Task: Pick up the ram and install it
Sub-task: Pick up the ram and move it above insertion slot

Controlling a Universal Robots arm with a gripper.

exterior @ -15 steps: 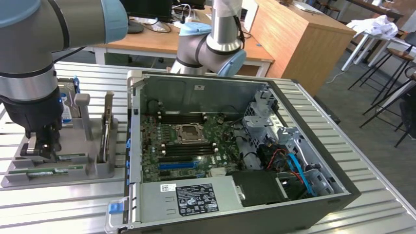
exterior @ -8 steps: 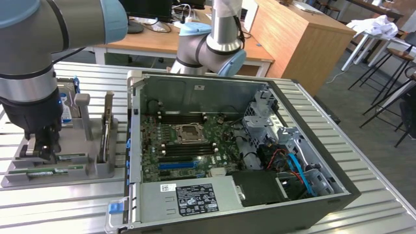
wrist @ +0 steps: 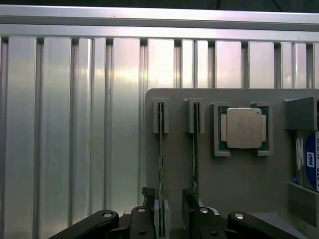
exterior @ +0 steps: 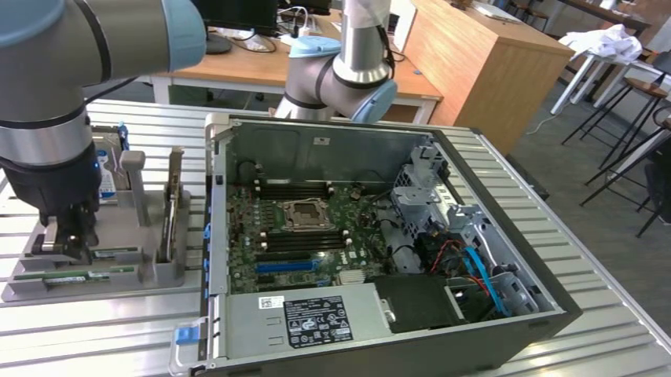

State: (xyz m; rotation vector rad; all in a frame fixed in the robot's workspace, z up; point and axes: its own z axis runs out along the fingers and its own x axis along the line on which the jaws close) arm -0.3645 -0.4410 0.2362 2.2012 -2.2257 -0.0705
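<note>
Standing on edge, ram [wrist: 160, 149] lengthwise between fingers [wrist: 148, 197]

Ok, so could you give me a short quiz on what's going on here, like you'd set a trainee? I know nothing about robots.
1. True or false: the processor chip lies in a recess of the grey holder.
2. Which is the gripper closest to? A: a ram stick standing on edge in the holder. B: the hard drive. C: the computer case.
3. Fill in: the gripper's jaws stand ____, one on each side of the stick, not clamped on it.

Key: 1 true; 2 A; 3 open.
</note>
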